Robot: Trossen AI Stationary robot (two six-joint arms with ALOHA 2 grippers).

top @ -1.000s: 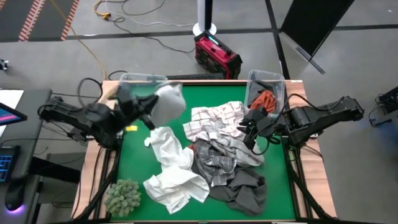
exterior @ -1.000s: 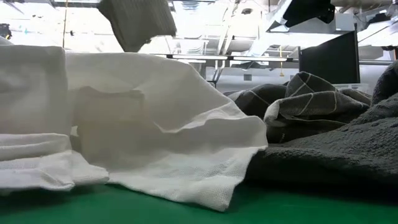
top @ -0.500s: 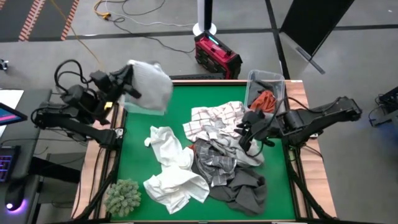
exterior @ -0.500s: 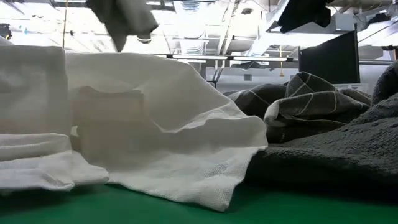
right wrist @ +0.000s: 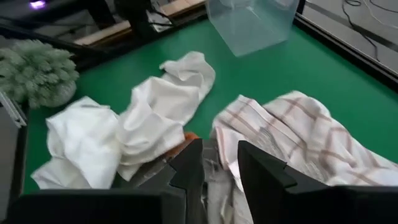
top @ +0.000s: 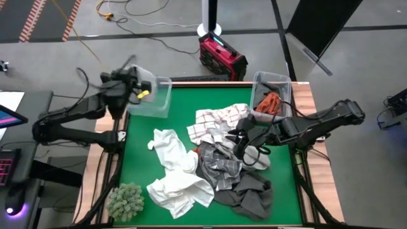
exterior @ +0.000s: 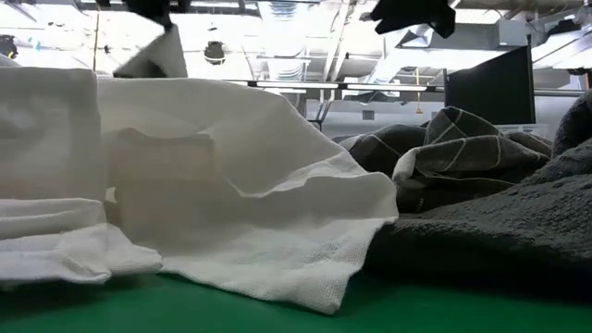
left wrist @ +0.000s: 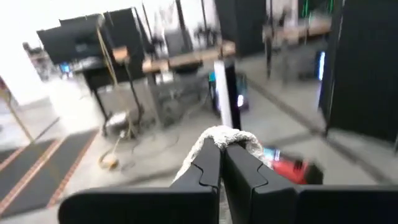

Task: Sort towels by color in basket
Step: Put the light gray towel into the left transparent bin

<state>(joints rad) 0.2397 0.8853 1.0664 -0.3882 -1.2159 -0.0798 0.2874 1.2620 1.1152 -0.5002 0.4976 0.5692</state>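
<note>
The towels are mostly one messy heap in the middle of the green desk point(top: 137, 159): a crumpled white towel point(top: 173, 172) at lower centre-left of the high view, a checked towel point(top: 219, 122) above centre, a grey grid-patterned towel point(top: 219, 168) under it and a dark grey towel point(top: 254, 194) toward the lower right. A rust-orange towel point(top: 272, 102) already sits in the clear bin point(top: 283, 86) at the upper right.

The left end effector point(top: 141, 89) is up at the upper left, over a second clear bin point(top: 159, 102) at the desk's corner. In its wrist view the fingers point(left wrist: 208, 165) are pinched tight together on a small bunch of light grey towel point(left wrist: 224, 134) sticking out past the tips. How much of that cloth hangs below is hidden by the fingers.

The right end effector point(top: 245, 141) is right of centre, well above the towels, fingers point(right wrist: 258, 168) parted a moderate way with nothing between them. The tips don't touch the cloth. A sliver of orange point(right wrist: 189, 135) peeks out beside the white towel there.

The low view is mostly blocked by white cloth, with dark towels on its right. A fuzzy green clump point(top: 126, 200) sits at the lower left corner.
</note>
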